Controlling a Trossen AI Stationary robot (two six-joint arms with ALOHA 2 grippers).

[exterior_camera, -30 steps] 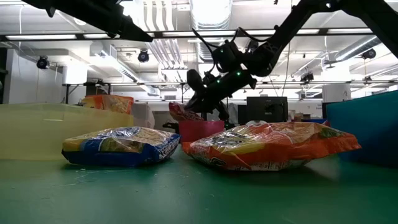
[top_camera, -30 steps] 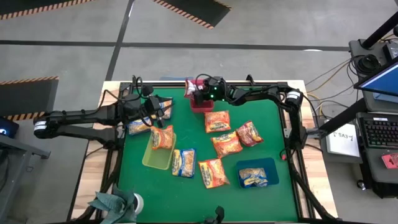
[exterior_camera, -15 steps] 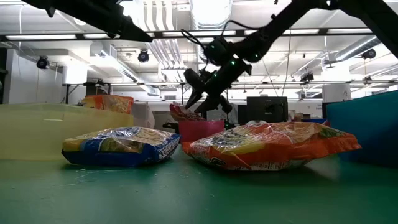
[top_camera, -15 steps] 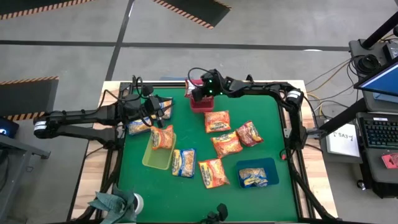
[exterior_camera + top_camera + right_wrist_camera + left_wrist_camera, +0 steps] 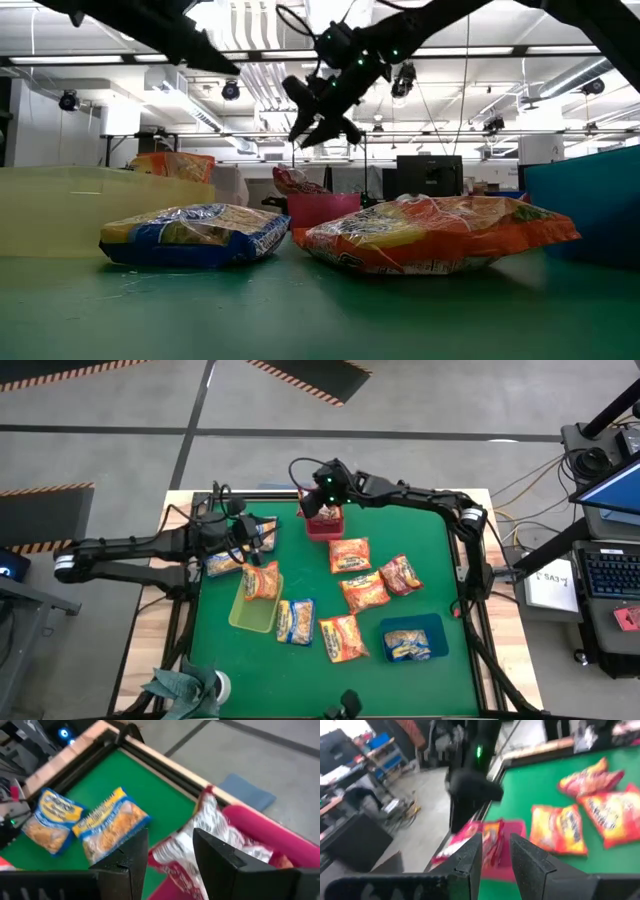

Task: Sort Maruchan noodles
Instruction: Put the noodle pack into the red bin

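My right gripper [image 5: 312, 503] [image 5: 170, 837] hangs open and empty above the far end of the red tray [image 5: 325, 528]. A dark red packet [image 5: 210, 827] [image 5: 296, 181] stands in that tray, leaning on its far wall. My left gripper [image 5: 260, 533] [image 5: 496, 842] is nearly closed and empty at the table's far left, over two blue-and-yellow packets [image 5: 107, 830]. Several orange packets [image 5: 350, 555] and three blue packets [image 5: 296, 620] lie flat on the green mat. One orange packet [image 5: 262, 581] lies in the yellow-green tray. One blue packet [image 5: 406, 646] lies in the blue tray.
The yellow-green tray [image 5: 252, 618] sits at mid-left and the blue tray [image 5: 435, 628] at near right. A wooden frame [image 5: 175, 610] borders the mat. A plant [image 5: 185, 685] and a tape roll [image 5: 222, 684] sit at the near left corner. Bare mat lies at the near edge.
My right gripper has risen from the red tray and drawn a little toward the table's left and far edge, tipping more downward. The dark red packet has stayed leaning in the tray.
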